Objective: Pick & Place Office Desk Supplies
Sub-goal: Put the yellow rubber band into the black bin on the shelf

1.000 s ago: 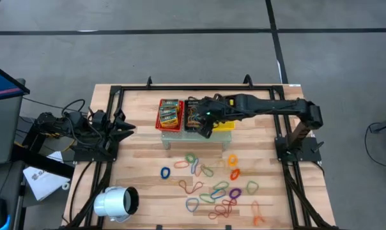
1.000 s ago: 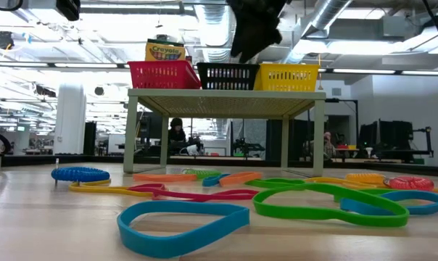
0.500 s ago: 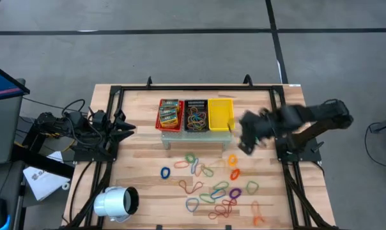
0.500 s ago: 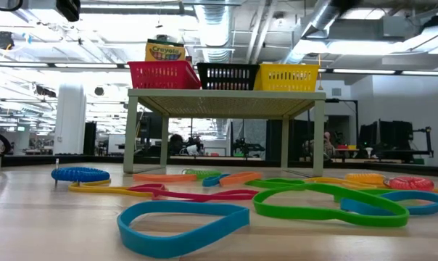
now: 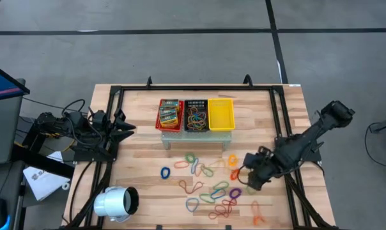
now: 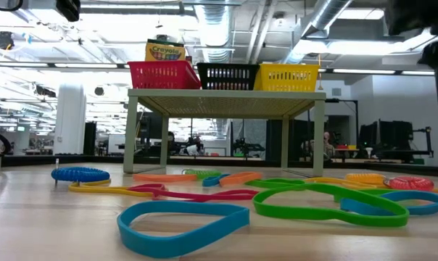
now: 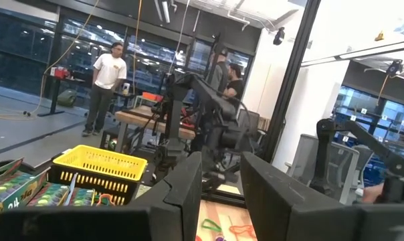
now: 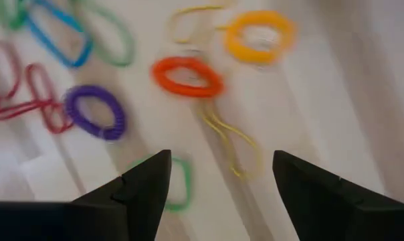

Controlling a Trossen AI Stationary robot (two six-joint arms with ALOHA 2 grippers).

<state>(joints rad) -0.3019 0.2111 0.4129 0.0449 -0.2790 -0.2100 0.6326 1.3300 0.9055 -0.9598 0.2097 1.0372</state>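
Note:
Many coloured rubber-band loops lie flat and scattered on the near right part of the wooden table; the low view shows them close up. My right gripper hovers open above their right end, pointing steeply down. In its wrist view the fingers stand apart over a thin yellow loop, with an orange coil and a purple coil beyond. Green-yellow packets lie in the red basket. My left gripper waits at the table's left side, its fingers slightly apart and holding nothing.
A red, a black and a yellow basket stand in a row on a small raised stand at the table's far middle; the black one holds rubber bands. A white cylinder lies at the near left corner.
My right gripper has swung from above the black basket toward the table's right edge, then toward the near edge and down. It has tipped to point more steeply down and now hangs over the right end of the scattered bands. The bands have not moved.

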